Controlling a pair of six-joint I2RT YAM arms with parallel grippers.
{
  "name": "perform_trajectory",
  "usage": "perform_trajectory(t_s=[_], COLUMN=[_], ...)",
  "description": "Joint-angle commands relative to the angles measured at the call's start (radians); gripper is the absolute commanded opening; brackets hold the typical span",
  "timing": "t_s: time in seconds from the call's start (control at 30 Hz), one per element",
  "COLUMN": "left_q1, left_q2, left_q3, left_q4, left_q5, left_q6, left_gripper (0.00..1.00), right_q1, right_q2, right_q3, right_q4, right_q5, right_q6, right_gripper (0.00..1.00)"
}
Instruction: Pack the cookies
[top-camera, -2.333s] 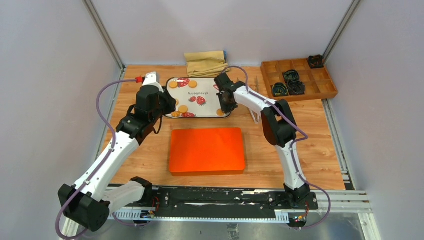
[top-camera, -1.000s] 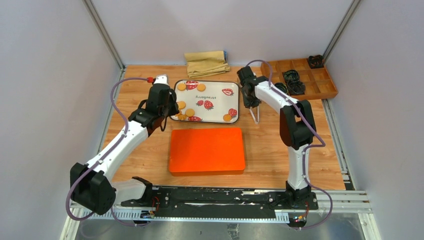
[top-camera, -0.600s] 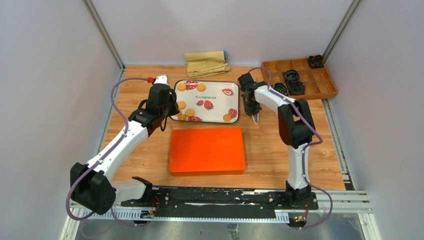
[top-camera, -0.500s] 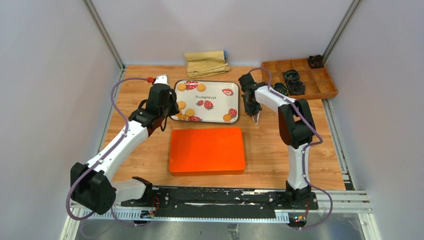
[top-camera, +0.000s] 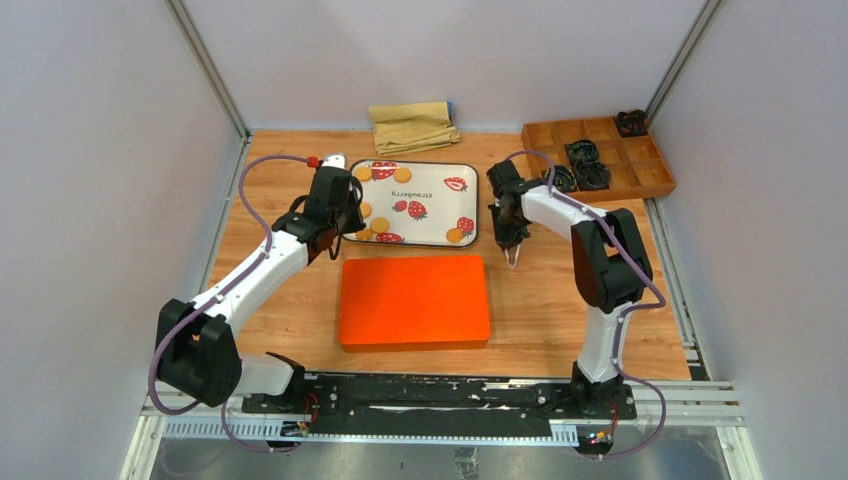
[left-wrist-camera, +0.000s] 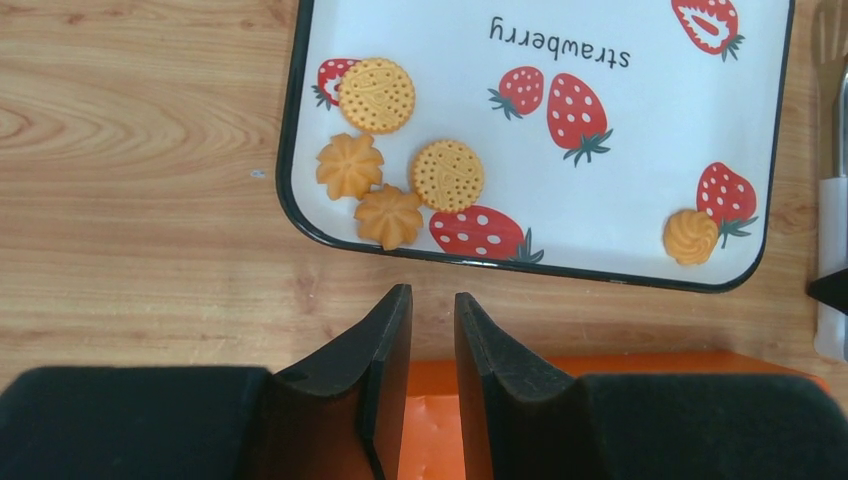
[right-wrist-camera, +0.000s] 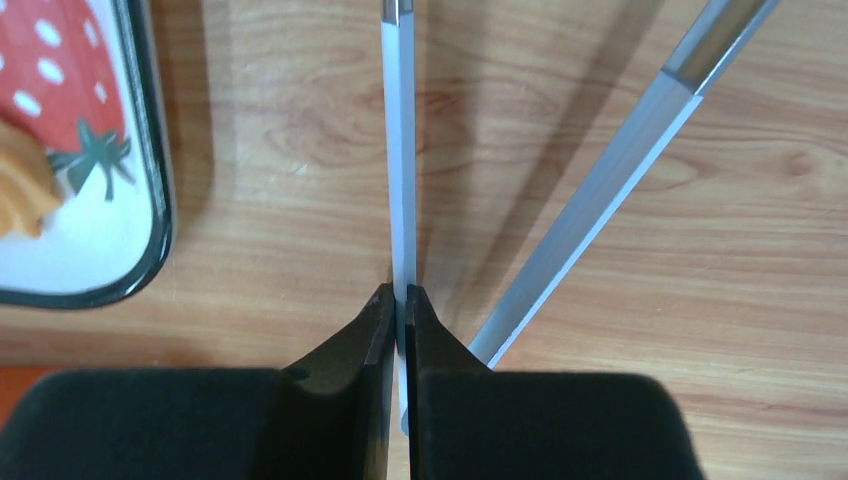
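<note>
While my right gripper (right-wrist-camera: 398, 302) pinches the tongs (right-wrist-camera: 398, 150) over the wooden table (top-camera: 540, 320), my left gripper (left-wrist-camera: 432, 300) hangs slightly parted, empty, between pale walls (top-camera: 100, 200).

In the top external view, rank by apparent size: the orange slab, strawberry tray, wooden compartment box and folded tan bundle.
1. orange slab, though it lies nearest the camera.
2-3. strawberry tray and wooden compartment box: too alike to rank.
4. folded tan bundle.
</note>
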Motion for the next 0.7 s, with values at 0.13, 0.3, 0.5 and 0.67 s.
perform_trajectory(t_s=[0.13, 0.3, 0.5, 0.67], left_q1=[-0.008, -0.009, -0.008, -0.008], left_q2=[-0.004, 0.007, 0.006, 0.000], left_q3=[0.006, 0.006, 0.002, -0.001], left_q4=[0.026, 0.031, 0.025, 0.023], left_q5=[-0.004, 0.012, 0.018, 0.001], left_q6=[0.001, -0.003, 0.000, 0.003], left_gripper=[0.29, 0.29, 0.29, 0.30], right_q1=[-0.014, -0.019, -0.019, -0.017], right_q2=[-0.143, -0.177, -0.180, -0.189], right_q3=[-0.065, -0.071, -0.074, -0.051], right_q4=[-0.080, -0.149, -0.178, -0.180], right_q5=[-0.269, -0.292, -0.255, -0.226], right_q6=[-0.076, -0.052, -0.048, -0.048], right_gripper=[0.00, 0.14, 0.33, 0.33])
